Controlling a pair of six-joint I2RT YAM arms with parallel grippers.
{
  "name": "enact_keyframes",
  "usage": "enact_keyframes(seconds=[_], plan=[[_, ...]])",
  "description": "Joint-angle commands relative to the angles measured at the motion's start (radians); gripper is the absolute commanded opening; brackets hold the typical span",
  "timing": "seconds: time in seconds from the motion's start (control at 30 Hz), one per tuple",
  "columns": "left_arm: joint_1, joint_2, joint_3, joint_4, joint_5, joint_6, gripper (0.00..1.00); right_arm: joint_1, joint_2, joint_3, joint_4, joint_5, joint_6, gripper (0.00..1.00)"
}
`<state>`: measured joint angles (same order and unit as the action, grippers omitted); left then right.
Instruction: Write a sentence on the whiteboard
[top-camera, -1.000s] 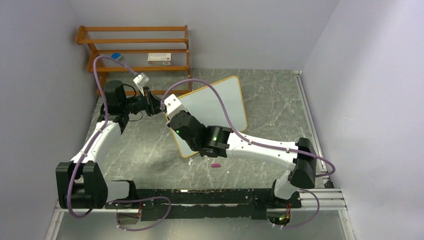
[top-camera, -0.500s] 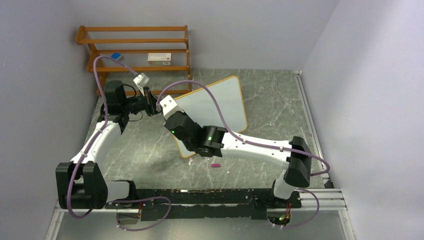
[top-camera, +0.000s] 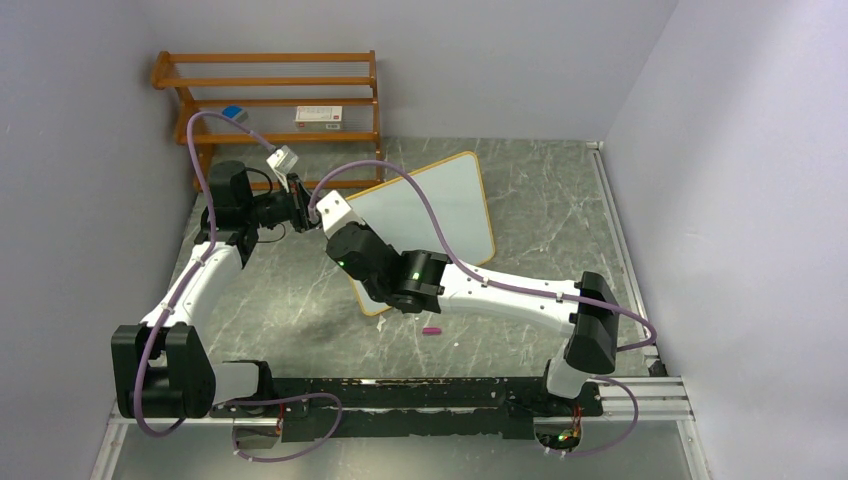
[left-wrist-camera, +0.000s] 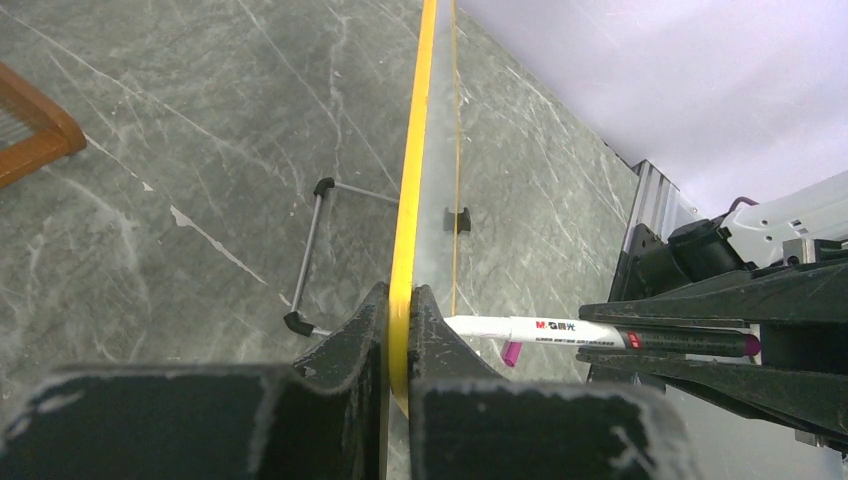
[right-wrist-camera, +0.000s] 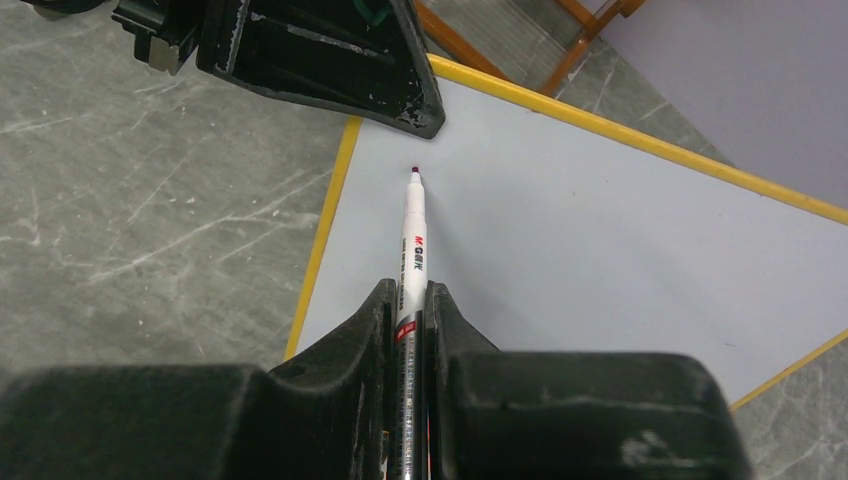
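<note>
Small purple piece (top-camera: 432, 330) lies on the table (top-camera: 560, 200), nearer than either set of fingers. Then the right gripper (right-wrist-camera: 408, 300), clamped on a white marker (right-wrist-camera: 412, 230). Its tip points ahead at the whiteboard (right-wrist-camera: 600, 230); contact unclear. Board stands tilted, its yellow edge pinched tight by the left gripper (left-wrist-camera: 400, 305), just beyond the tip. Wooden rack (top-camera: 270, 80) behind.

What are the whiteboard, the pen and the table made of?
The whiteboard looks like a smooth white coated sheet, its yellow rim maybe wood or plastic. The pen looks like glossy white plastic with printed lettering. The table looks like grey stone with pale veins, perhaps only printed.
</note>
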<state>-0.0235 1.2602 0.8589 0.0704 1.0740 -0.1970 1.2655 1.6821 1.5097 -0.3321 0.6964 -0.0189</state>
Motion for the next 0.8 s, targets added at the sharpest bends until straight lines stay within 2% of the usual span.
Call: enact_keyframes(seconds=[0.0,0.77], plan=[[-0.014,-0.009,0.012,-0.018,-0.011,0.075,0.05,0.003,0.021,0.029,-0.040,0.004,0.017,0.00],[-0.014,-0.009,0.013,-0.021,-0.020,0.077,0.05,0.021,0.011,0.002,-0.162,-0.041,0.134,0.00]])
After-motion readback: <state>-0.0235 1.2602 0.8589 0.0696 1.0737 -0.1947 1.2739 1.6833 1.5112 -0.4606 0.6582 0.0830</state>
